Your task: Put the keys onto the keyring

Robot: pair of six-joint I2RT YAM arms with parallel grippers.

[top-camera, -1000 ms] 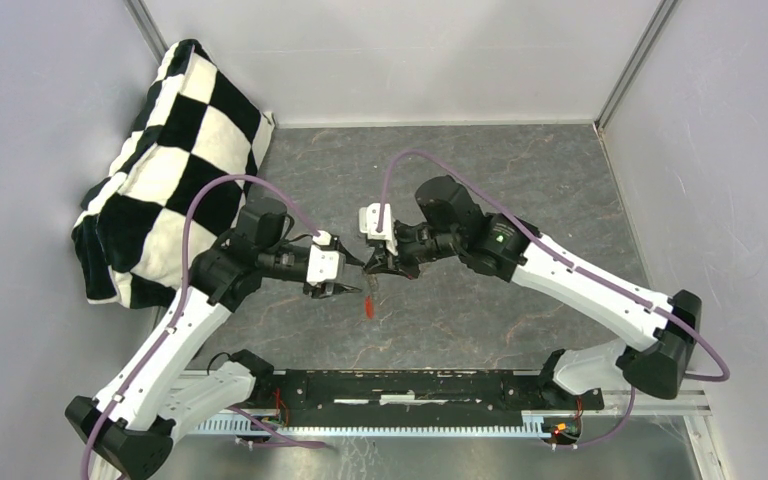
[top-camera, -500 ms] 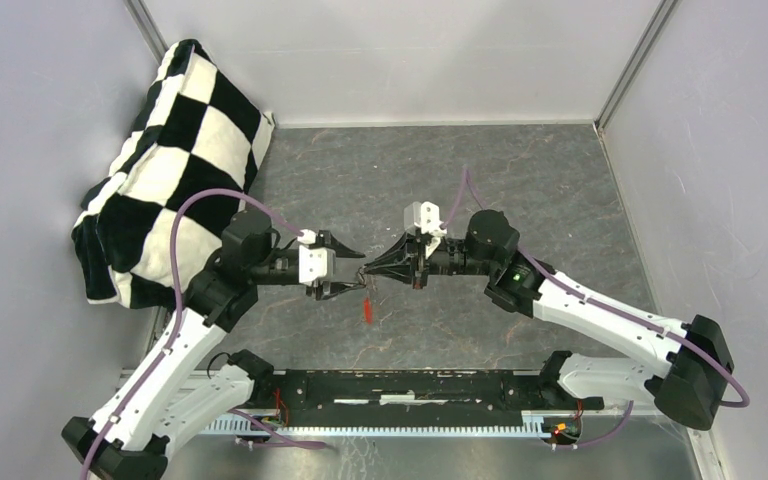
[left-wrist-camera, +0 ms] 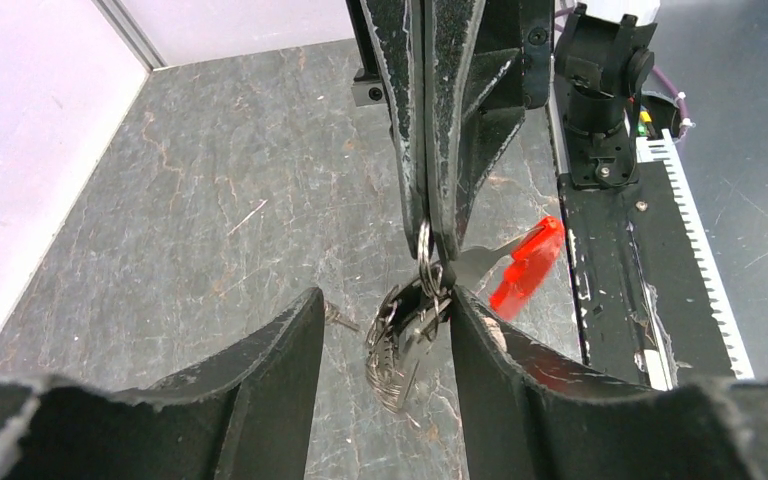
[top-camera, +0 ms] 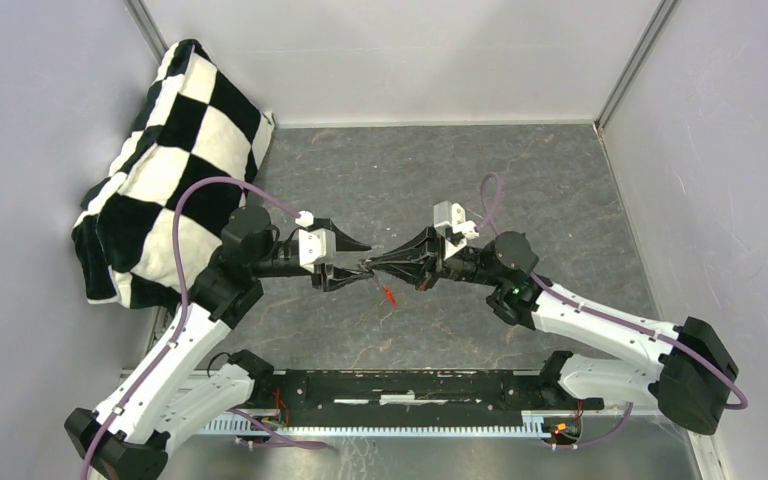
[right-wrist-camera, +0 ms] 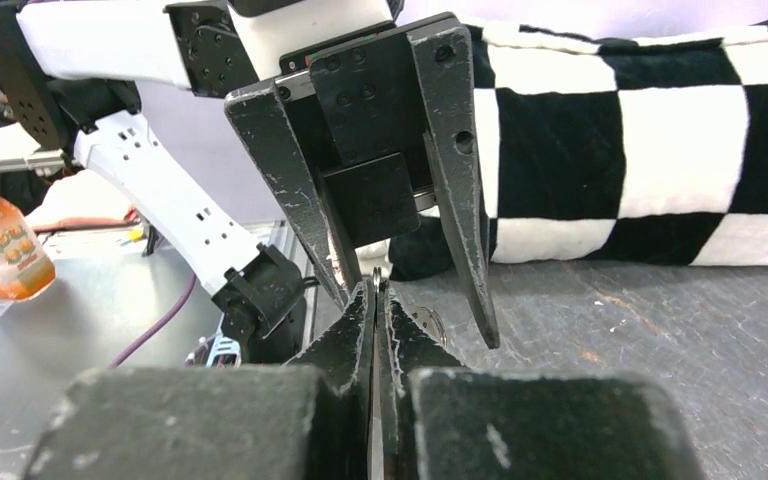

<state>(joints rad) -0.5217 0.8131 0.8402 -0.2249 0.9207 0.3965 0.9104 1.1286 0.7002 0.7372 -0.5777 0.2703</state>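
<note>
**Bright, Even Light; Close-Up Blur**

Diffuse light fell from overhead, leaving only faint, soft shadows on the grey tabletop [top-camera: 440, 170]. In the wrist views the left gripper [left-wrist-camera: 383, 296] and right gripper [right-wrist-camera: 377, 290] blurred at their bases, near the bottom edge.

Top external sits high behind the arm bases, looking down on the whole table [top-camera: 540, 180], bases at six o'clock. Left wrist camera rides tight behind its own fingers [left-wrist-camera: 260, 390], facing the right gripper [left-wrist-camera: 428, 240] at twelve o'clock. Right wrist camera stares straight back, close on the left gripper [right-wrist-camera: 415, 320], cushion [right-wrist-camera: 660, 130] at two o'clock. Both wrist views meet at the keyring [left-wrist-camera: 405, 345].
</note>
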